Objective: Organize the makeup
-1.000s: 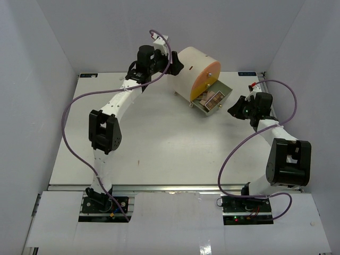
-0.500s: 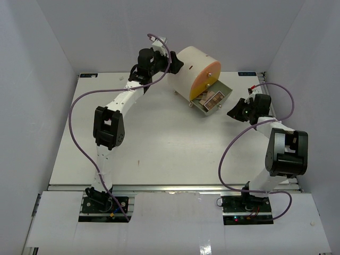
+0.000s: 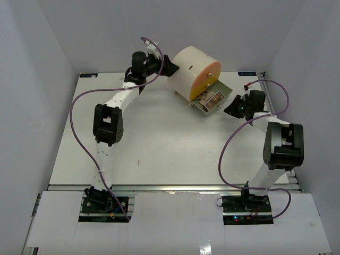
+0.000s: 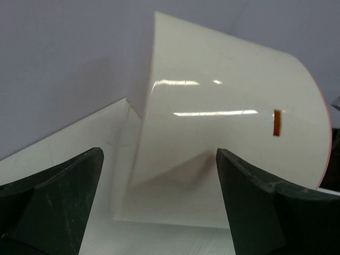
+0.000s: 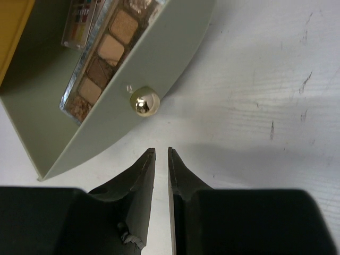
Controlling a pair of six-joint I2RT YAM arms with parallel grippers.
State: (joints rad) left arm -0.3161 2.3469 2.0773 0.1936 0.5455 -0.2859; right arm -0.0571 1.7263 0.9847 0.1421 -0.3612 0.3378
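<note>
Makeup palettes (image 3: 211,99) lie in the open pale-green drawer (image 3: 227,91) of the cream round box (image 3: 194,66). In the right wrist view a brown-toned palette (image 5: 103,53) rests against the drawer front (image 5: 170,48), which carries a gold knob (image 5: 145,103). My right gripper (image 5: 161,151) is slightly open and empty, its tips just short of that knob, low over the table (image 3: 228,110). My left gripper (image 4: 159,154) is wide open with nothing between its fingers, facing the box's curved back wall (image 4: 228,133) at the far left of the box (image 3: 170,66). Sponges and lipstick tubes are out of view.
The box stands at the back middle of the white table (image 3: 159,138). Grey walls enclose the table on three sides. Purple cables (image 3: 74,122) loop off both arms. The box has a small orange slot (image 4: 277,122) on its side.
My left wrist has drawn back and leftward, a little away from the box. The right arm has folded its elbow in, and its gripper has edged closer to the drawer front.
</note>
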